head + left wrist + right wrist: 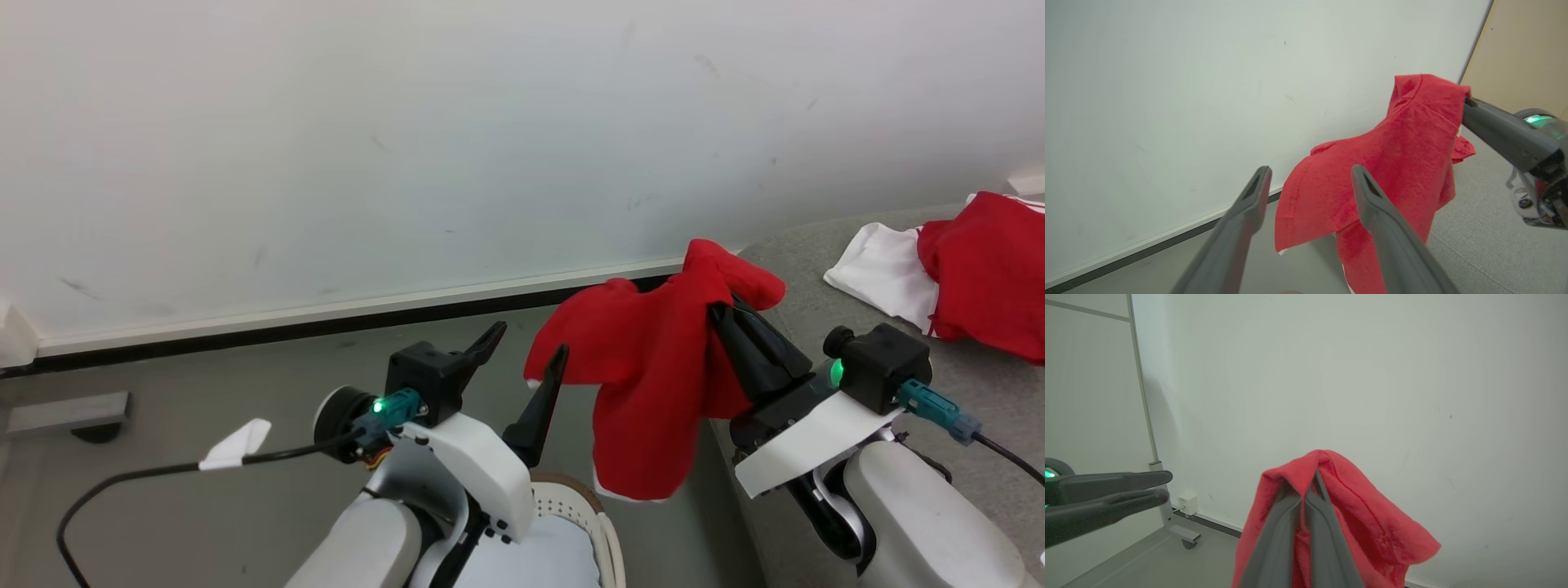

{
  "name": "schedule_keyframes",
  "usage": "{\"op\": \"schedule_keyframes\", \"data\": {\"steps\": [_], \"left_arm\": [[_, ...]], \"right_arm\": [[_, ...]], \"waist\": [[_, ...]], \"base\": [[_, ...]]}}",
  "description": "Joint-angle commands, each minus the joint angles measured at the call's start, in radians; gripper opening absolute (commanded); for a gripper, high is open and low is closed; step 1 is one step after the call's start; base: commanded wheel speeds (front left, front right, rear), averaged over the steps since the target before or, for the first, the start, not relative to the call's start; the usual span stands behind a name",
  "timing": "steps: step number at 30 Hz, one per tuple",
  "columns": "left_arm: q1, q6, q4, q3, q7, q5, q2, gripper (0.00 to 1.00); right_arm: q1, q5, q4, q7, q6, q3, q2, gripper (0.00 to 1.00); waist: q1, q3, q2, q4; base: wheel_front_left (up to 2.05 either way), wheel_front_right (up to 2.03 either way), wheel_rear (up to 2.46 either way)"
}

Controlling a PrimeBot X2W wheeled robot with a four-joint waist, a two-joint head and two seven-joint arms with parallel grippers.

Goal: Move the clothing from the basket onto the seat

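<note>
Head view, done: a red garment (988, 269) and a white garment (878, 269) lie on the seat (808, 249).
In transit: one red shirt (645, 384) hangs in the air between the basket (604, 523) and the seat, beside the seat's edge.
Holding: the right gripper (717, 309) has its fingers pressed together on a fold of the red shirt, with cloth draped over the tips.
Idle: the left gripper (531, 339) has its fingers spread apart, holding nothing, just beside the hanging cloth.
Basket contents: no clothing in the part that shows; the rest is hidden behind the left forearm (457, 482).
Left to do: carry the red shirt over the seat and release it. The task is judged to be near its end.
</note>
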Motion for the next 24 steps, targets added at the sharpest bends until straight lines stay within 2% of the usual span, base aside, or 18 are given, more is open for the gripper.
{"op": "schedule_keyframes", "data": {"steps": [1,14,24], "left_arm": [[0.015,-0.002,0.004,-0.003,-0.008,-0.01,0.001,1.0],[0.008,0.0,0.0,-0.015,-0.014,-0.012,0.007,1.0],[0.014,-0.005,-0.018,-0.036,-0.015,-0.015,0.002,1.0]], "right_arm": [[0.015,-0.011,-0.007,0.0,-0.002,-0.011,-0.006,0.0],[0.032,-0.02,-0.026,0.0,-0.002,-0.053,-0.014,0.0],[0.035,-0.024,-0.044,0.0,-0.002,-0.096,-0.036,0.0]], "waist": [[0.0,0.0,-0.0001,-0.004],[0.0,0.004,-0.0001,-0.039],[0.0,0.027,-0.0001,-0.133]], "base": [[0.0,0.0,0.0],[0.0,0.0,0.0],[0.0,0.0,0.0]]}}
